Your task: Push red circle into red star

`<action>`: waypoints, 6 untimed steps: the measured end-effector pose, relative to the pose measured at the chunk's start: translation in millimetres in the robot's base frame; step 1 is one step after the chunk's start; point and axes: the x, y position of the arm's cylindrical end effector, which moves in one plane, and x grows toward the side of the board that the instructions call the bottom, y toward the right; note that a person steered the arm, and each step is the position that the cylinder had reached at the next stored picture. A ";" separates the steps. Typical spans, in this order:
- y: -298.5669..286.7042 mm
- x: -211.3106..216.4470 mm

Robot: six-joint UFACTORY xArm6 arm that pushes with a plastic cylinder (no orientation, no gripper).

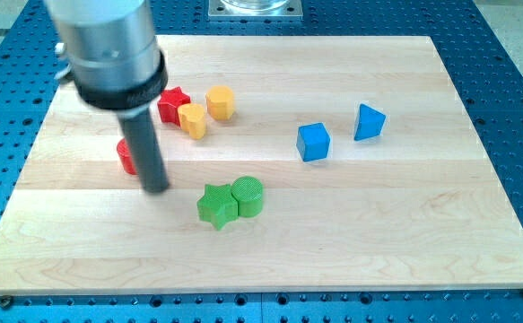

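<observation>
The red circle [125,156] lies at the view's left on the wooden board, half hidden behind the dark rod. My tip [156,188] rests on the board just right of and below the red circle, close to it or touching it. The red star [175,102] lies above, toward the view's top, partly behind the arm's grey body, and touches a yellow block.
Two yellow blocks [192,120] [221,103] lie right of the red star. A green star [216,205] and a green circle [248,196] touch each other at the board's middle bottom. Two blue blocks [313,142] [369,122] lie at the right. The board's left edge [28,170] is near.
</observation>
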 end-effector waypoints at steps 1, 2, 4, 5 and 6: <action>-13.5 -44.6; -12.7 -56.2; -56.2 -60.1; -3.0 -68.8; -32.2 -70.7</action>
